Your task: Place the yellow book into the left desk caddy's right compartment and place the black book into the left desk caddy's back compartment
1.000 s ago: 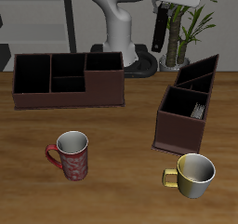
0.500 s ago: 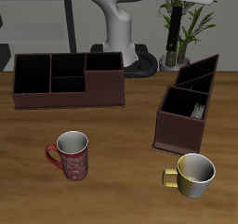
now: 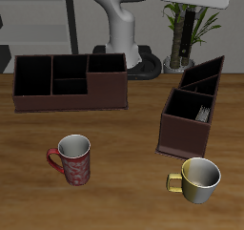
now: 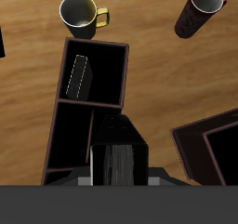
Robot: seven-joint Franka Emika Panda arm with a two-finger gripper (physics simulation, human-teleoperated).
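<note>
My gripper (image 3: 189, 14) hangs high behind the left desk caddy (image 3: 181, 134), shut on the black book (image 3: 188, 38), which dangles upright below it. In the wrist view the black book (image 4: 118, 158) with its pale page edges sits between my gripper's (image 4: 118, 177) fingers, above the caddy's rear partitions (image 4: 79, 139). The yellow book (image 4: 79, 76) stands on edge inside the squarish right compartment (image 4: 107, 74); its white page edges (image 3: 202, 112) peek out in the exterior view.
A long dark caddy (image 3: 69, 81) lies broadside farther along the table. A red patterned mug (image 3: 74, 159) and a yellow mug (image 3: 197, 178) stand near the front edge. A potted plant (image 3: 181, 52) stands behind the left caddy, close to the hanging book.
The gripper has carried the black book sideways, from beside the robot's base to behind the left desk caddy. Nothing on the table has moved.
</note>
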